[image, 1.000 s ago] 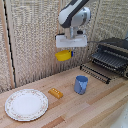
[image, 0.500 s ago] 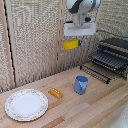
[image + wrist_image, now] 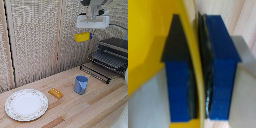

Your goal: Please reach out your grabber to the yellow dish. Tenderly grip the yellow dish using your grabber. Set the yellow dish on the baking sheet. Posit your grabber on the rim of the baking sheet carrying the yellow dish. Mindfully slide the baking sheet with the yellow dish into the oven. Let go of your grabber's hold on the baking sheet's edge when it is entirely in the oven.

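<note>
Yellow dish [image 3: 82, 36] aloft (rim pinched), left of oven [image 3: 111, 56].

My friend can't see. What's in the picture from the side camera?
A robot's gripper holds a yellow bowl high in the air, above a wooden table. On the table sit a toaster oven, blue cup, orange block and white plate.

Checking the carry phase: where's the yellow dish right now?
In the exterior view the yellow dish hangs in the air at upper right, pinched by its rim in the hand, above the blue cup and left of the oven.
</note>
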Motion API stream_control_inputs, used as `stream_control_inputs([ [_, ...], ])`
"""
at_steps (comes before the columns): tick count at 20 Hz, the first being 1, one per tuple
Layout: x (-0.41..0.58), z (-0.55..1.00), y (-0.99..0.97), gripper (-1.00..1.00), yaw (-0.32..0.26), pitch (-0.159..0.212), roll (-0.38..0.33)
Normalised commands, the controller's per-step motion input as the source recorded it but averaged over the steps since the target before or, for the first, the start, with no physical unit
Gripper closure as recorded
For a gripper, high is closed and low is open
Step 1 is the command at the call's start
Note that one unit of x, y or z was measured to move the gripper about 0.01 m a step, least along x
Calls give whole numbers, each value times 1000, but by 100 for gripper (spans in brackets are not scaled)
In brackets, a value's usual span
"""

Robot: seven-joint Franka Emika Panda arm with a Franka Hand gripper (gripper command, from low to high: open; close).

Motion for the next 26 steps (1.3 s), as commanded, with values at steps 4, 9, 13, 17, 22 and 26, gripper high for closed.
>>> stream_control_inputs([
  [4, -1, -94, -840, 100, -75, 11, 48],
  [9, 0, -119, -666, 100, -69, 0, 30],
  [13, 0, -109, -614, 100, -51, -9, 29],
  [17, 0, -94, -642, 100, -75, -36, 25],
  [22, 22, -100, -717, 100, -104, -34, 37],
  [26, 6, -133, -633, 100, -92, -11, 33],
])
